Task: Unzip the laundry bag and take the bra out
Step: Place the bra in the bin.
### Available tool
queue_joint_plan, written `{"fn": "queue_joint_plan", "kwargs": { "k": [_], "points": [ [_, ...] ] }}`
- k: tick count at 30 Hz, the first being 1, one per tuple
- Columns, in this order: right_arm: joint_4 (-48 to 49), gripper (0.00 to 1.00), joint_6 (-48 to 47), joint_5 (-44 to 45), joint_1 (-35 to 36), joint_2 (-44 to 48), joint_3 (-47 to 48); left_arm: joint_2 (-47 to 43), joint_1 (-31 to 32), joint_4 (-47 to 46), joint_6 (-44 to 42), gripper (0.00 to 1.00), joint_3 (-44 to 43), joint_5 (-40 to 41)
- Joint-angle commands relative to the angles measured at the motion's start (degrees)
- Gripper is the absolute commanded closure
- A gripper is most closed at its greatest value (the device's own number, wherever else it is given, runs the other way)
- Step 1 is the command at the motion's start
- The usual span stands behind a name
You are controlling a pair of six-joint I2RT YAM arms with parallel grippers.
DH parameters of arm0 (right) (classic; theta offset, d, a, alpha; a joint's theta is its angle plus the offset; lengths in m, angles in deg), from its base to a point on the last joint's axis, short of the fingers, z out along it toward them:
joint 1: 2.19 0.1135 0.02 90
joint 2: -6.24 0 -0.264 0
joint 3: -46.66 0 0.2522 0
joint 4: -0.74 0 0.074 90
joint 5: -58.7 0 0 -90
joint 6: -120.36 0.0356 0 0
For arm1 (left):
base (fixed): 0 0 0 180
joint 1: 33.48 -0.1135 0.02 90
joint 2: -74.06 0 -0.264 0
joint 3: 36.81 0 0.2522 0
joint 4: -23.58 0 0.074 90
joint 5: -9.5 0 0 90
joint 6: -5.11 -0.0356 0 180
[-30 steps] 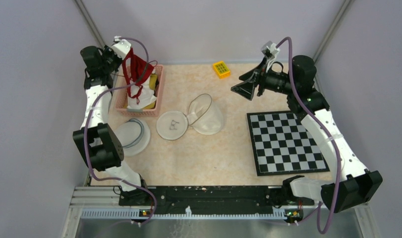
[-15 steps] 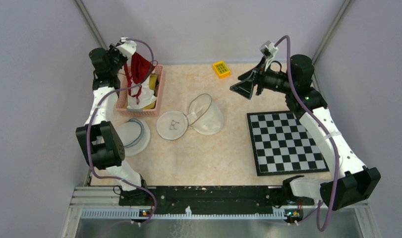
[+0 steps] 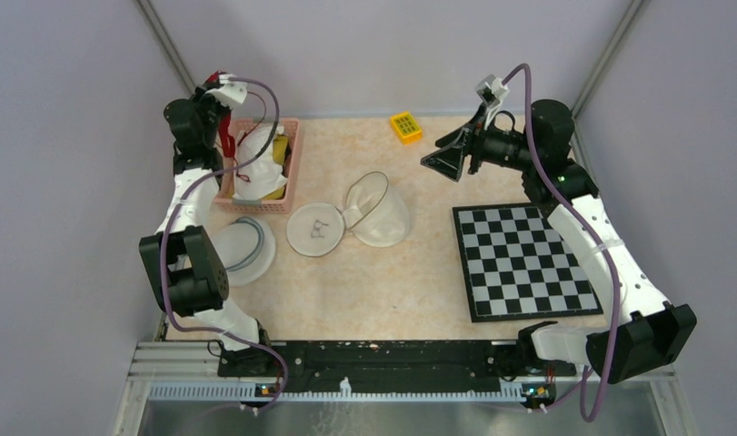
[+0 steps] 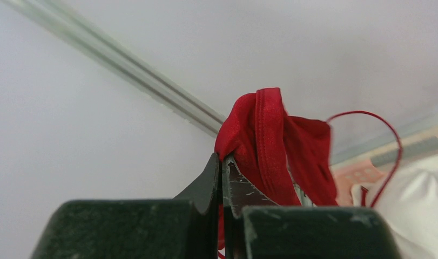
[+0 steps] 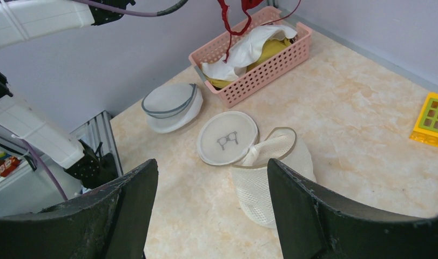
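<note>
Left gripper (image 4: 222,162) pinching red bra (image 4: 270,140).
I see it dangling beneath, over pink basket (image 5: 260,75); right gripper (image 5: 208,172) spread wide.

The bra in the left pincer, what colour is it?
The bra is red, clearest in the left wrist view.

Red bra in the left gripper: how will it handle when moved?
Likely floppy: the red bra folds over the shut left fingers and its strap loops loose. Probably light; the dangling strap may snag the pink basket.
</note>
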Motion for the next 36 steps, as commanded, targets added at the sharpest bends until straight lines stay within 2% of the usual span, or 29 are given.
{"fn": "queue_joint_plan", "kwargs": {
  "k": [1, 10, 15, 21, 29, 36],
  "points": [
    [2.3, 0.27, 0.1, -0.5, 0.4, 0.1, 0.7, -5.7, 0.0, 1.2, -5.6, 1.00, 4.3, -8.5],
    [1.2, 0.27, -0.8, -0.4, 0.3, 1.0, 0.6, -11.4, -1.0, 7.1, -11.7, 1.00, 12.9, -18.2],
    [1.3, 0.27, -0.7, -0.3, 0.4, 1.4, -0.1, -11.0, -1.5, 22.6, -20.0, 1.00, 11.8, -23.3],
    [1.7, 0.27, -0.2, -0.4, 0.5, 1.5, -0.3, -6.4, -2.1, 33.3, -25.5, 1.00, 9.3, -22.2],
    [1.7, 0.27, 0.1, -0.3, 0.4, 1.6, -0.8, 0.6, -2.0, 31.4, -19.4, 1.00, 6.1, -19.3],
    [1.1, 0.27, -0.1, -0.3, 0.4, 1.2, -0.3, 2.1, -1.8, 33.0, -21.4, 1.00, 7.5, -22.4]
  ]
}}
